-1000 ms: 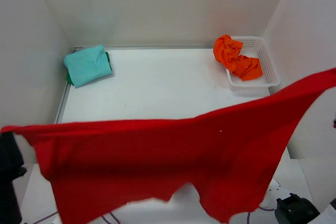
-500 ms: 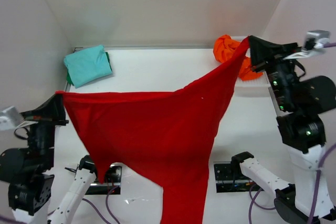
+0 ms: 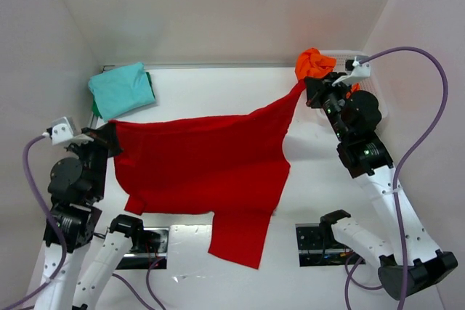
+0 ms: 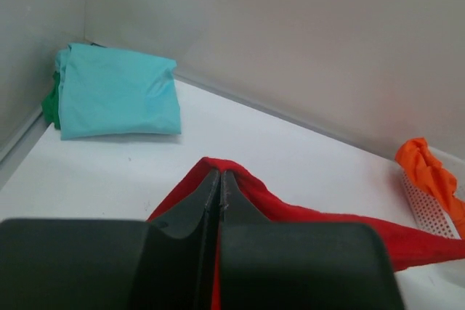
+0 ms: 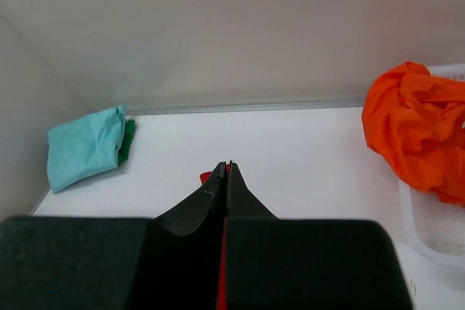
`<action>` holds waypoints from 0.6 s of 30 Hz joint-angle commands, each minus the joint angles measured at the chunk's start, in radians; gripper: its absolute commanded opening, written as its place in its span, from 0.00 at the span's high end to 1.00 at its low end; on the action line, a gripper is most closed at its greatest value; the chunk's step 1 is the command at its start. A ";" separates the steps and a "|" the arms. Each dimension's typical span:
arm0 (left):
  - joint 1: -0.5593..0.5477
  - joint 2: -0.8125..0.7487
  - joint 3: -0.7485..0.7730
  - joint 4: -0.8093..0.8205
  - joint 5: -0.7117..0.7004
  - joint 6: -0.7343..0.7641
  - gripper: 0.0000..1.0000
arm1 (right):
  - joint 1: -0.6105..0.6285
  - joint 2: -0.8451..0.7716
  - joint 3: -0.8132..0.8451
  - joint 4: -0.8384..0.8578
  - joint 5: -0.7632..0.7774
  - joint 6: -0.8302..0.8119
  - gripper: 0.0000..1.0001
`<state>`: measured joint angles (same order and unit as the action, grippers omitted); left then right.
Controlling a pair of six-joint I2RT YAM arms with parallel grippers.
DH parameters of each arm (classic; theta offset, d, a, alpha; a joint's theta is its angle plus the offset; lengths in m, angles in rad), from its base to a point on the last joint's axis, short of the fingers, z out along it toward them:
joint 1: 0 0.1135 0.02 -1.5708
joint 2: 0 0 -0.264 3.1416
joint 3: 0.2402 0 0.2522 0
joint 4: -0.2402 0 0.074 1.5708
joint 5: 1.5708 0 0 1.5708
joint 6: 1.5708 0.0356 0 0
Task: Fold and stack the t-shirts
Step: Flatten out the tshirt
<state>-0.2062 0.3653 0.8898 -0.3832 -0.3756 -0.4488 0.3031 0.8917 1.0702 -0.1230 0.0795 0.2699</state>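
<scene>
White table (image 3: 218,99), white walls — the red t-shirt (image 3: 203,168) hangs stretched over it, left gripper (image 3: 114,138) and right gripper (image 3: 304,87) each pinched tight on a top corner, probably one at the hem end and one at the collar end. The spreading step is in hand; next it wants lowering flat — then folding and stacking on the folded teal t-shirt (image 3: 122,89).

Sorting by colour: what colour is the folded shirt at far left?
Folded cloth t-shirt: teal-turquoise, left wrist view.
</scene>
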 commanded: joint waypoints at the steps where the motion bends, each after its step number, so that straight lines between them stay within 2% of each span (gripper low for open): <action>1: -0.001 0.110 0.020 0.136 -0.048 0.001 1.00 | -0.005 0.026 0.005 0.174 0.054 0.017 1.00; 10: -0.001 0.449 0.081 0.217 -0.195 0.059 1.00 | -0.005 0.236 0.088 0.243 0.043 0.035 1.00; 13: -0.001 0.555 0.100 0.271 -0.204 0.070 1.00 | -0.005 0.321 0.126 0.253 0.043 0.035 1.00; 18: 0.073 0.774 0.199 0.290 -0.168 0.061 1.00 | -0.005 0.464 0.204 0.282 0.052 0.035 1.00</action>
<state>-0.1764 1.0142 0.9867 -0.1883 -0.5316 -0.4080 0.3031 1.2694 1.1606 0.0452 0.1028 0.2985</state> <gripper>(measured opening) 0.004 0.005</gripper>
